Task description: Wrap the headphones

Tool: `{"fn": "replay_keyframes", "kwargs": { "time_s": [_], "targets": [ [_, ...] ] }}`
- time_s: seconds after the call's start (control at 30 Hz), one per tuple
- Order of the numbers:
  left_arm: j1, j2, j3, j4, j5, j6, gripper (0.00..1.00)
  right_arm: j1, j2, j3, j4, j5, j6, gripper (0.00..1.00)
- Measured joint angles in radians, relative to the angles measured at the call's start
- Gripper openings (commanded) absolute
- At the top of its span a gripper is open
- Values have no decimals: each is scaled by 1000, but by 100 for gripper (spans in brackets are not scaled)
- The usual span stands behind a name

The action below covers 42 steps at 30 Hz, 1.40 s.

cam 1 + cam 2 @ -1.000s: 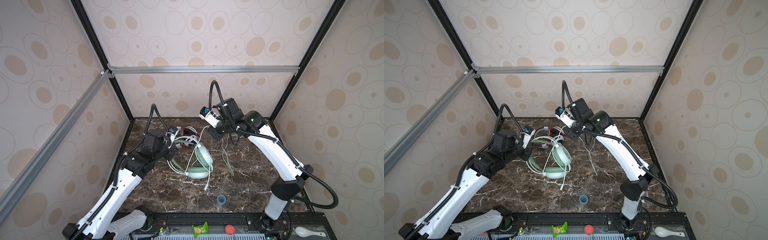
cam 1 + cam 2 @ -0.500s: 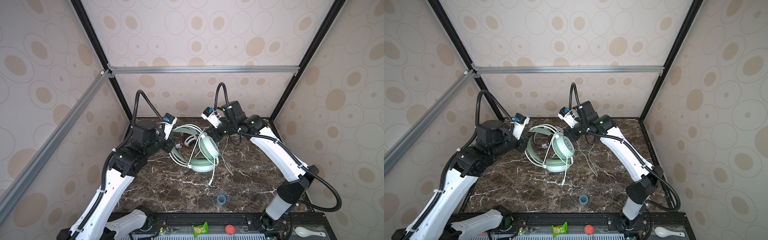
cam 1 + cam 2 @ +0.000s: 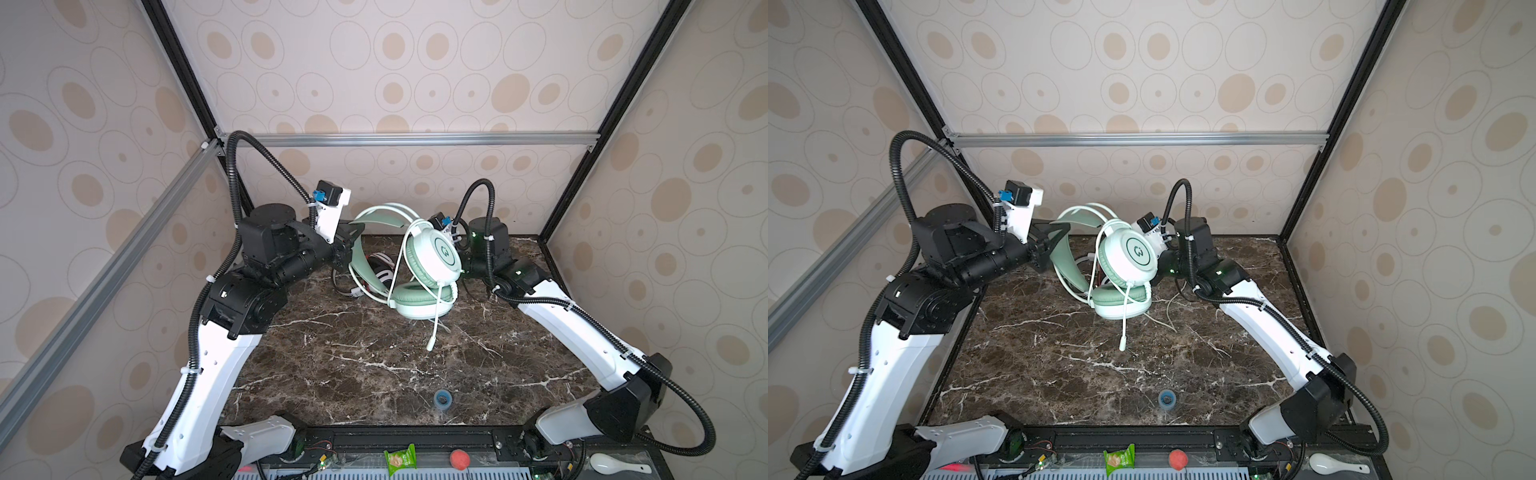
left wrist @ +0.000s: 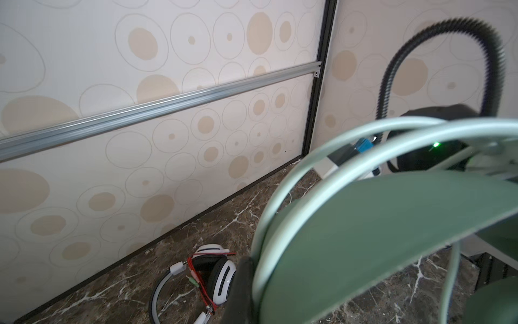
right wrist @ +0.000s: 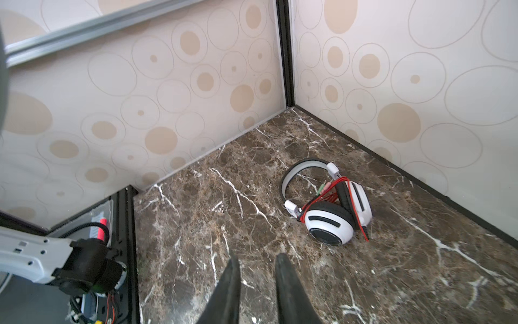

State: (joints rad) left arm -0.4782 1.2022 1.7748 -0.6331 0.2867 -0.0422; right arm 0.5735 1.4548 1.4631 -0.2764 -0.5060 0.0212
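Observation:
My left gripper (image 3: 352, 239) is shut on the headband (image 4: 364, 238) of the mint green headphones (image 3: 440, 253), which hang above the table in both top views (image 3: 1136, 253). Their pale cable (image 3: 398, 266) loops over the band and ear cup, and the mic boom (image 3: 434, 328) hangs down. The white-and-black headphones (image 5: 330, 221) with the red cable lie on the table by the back wall, also in the left wrist view (image 4: 221, 275). My right gripper (image 5: 256, 258) is a little open with nothing between its fingers. In both top views the green ear cup hides it.
A blue tape roll (image 3: 442, 399) sits near the marble table's front edge. A green packet (image 3: 400, 457), a red ball (image 3: 459, 458) and a white spoon (image 3: 615, 465) lie on the front rail. More pale cable (image 3: 1167, 316) trails on the table. Patterned walls close in on three sides.
My left gripper has lifted the mint green headphones off the table and carried them up and to the right. My right gripper has opened a little and let the cable go.

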Motion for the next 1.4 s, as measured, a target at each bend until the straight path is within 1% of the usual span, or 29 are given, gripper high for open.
{"fn": "replay_keyframes", "kwargs": {
  "time_s": [0.1, 0.3, 0.53, 0.77, 0.87, 0.97, 1.03, 1.07, 1.17, 1.27, 1.4],
  "targets": [
    [0, 16, 44, 27, 24, -29, 0, -7, -7, -58, 80, -18, 40, 29],
    [0, 60, 113, 85, 50, -92, 0, -13, -17, -170, 227, -44, 121, 29],
    [0, 116, 203, 101, 31, -150, 0, -14, -17, -280, 352, -66, 197, 27],
    [0, 135, 230, 135, -8, -227, 0, -14, -13, -387, 450, -77, 253, 23],
    [0, 137, 230, 160, -27, -257, 0, -14, 3, -426, 483, -79, 270, 19],
    [1, 137, 230, 176, -52, -286, 0, -14, 18, -458, 498, -80, 284, 8],
    [2, 137, 230, 179, -80, -308, 0, -14, 19, -469, 500, -79, 290, 1],
    [2, 137, 230, 179, -98, -317, 0, -14, 19, -471, 502, -76, 292, 0],
    [3, 139, 227, 182, -177, -349, 0, -13, 8, -475, 500, -51, 295, 0],
    [11, 146, 225, 182, -286, -382, 0, -3, -30, -485, 457, 3, 274, 0],
    [27, 168, 215, 200, -409, -398, 0, 62, -106, -485, 337, 96, 203, 0]
  ]
}}
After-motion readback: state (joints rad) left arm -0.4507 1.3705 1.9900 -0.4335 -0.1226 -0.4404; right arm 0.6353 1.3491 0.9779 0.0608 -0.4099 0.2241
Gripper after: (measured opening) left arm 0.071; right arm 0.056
